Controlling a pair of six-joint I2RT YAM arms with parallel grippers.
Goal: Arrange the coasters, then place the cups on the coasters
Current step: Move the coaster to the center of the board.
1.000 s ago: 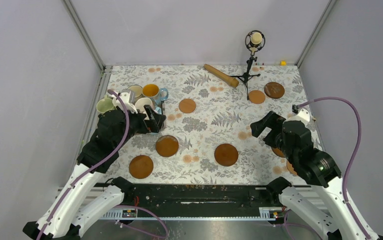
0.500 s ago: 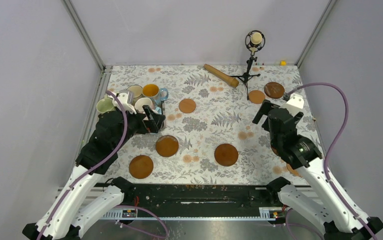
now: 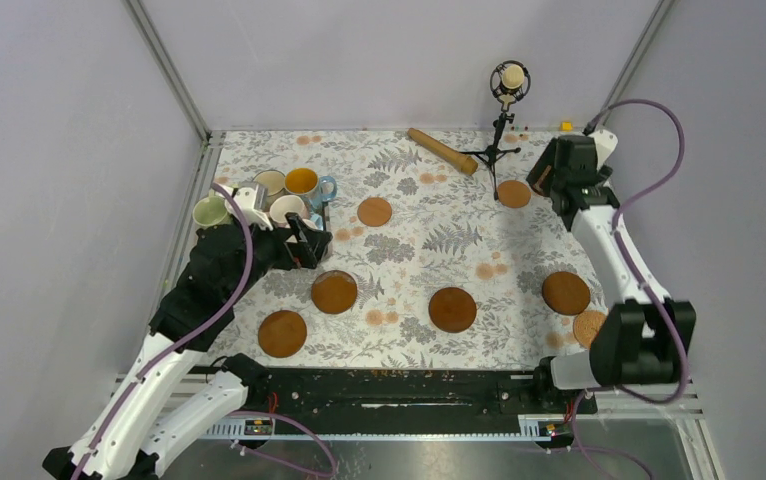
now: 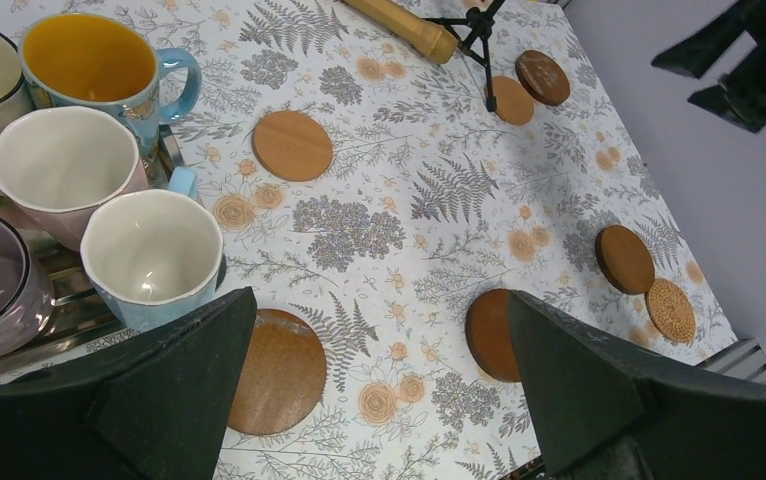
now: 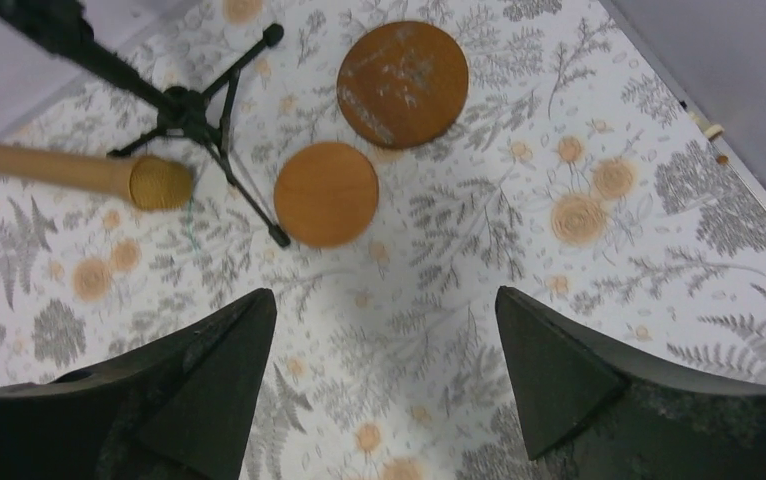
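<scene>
R gripper (image 5: 379,330) is hanging wide open, nothing betw the fingers, over the far-right corner of the floral tablecloth (image 5: 479,250). Small tan round wooden coaster (image 5: 326,194) is lying just ahead of the finger gap, not touching. Bigger dark-brown round wooden coaster (image 5: 402,84) is sitting beyond it, near but apart. L gripper (image 4: 379,300) is also gaping, empty. Light-blue ceramic mug w/ white inside (image 4: 154,255) is sitting just beside one finger, and a brown round coaster (image 4: 279,372) is showing in the gap.

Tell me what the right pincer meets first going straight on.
Likely the bare tablecloth, just short of the tan coaster. The right pincer hangs open above it; depth is unclear, so the coaster's edge might come first.
</scene>
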